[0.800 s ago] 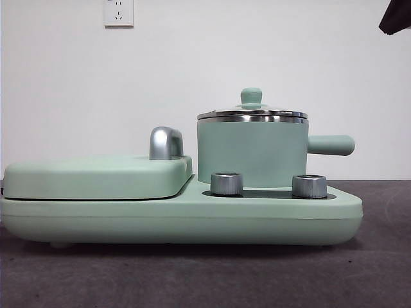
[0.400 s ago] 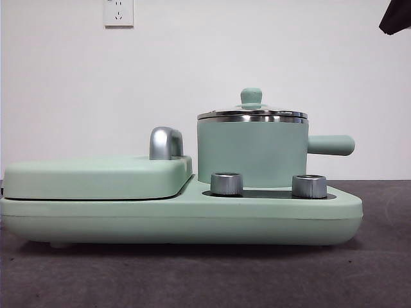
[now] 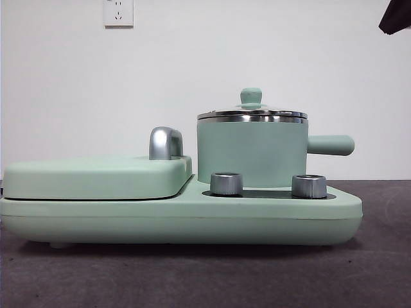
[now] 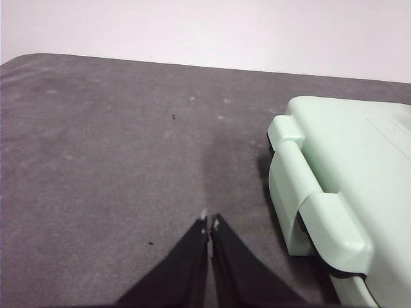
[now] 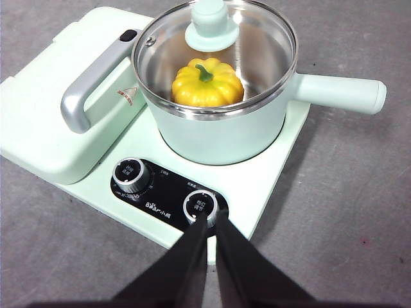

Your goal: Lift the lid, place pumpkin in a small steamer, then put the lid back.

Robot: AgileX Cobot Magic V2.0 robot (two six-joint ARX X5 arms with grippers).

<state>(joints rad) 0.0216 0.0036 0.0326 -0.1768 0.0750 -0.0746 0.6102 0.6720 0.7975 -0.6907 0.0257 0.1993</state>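
The small steamer (image 3: 252,153) (image 5: 218,131) stands on the right half of the mint-green cooker base, its stubby handle (image 3: 330,145) pointing right. The glass lid (image 5: 215,61) rests on the steamer's steel rim, knob (image 3: 250,97) on top. Through the glass I see the yellow pumpkin (image 5: 207,83) sitting inside the steamer. My right gripper (image 5: 211,221) hovers shut high up to the right of the cooker, holding nothing. My left gripper (image 4: 209,223) is shut over bare grey table to the left of the cooker.
The broad flat mint-green cover (image 3: 96,176) with its chrome handle (image 3: 165,142) fills the cooker's left half. Two steel dials (image 3: 226,183) (image 3: 309,186) sit on the black control panel in front. A black arm tip (image 3: 395,16) shows at the top right corner.
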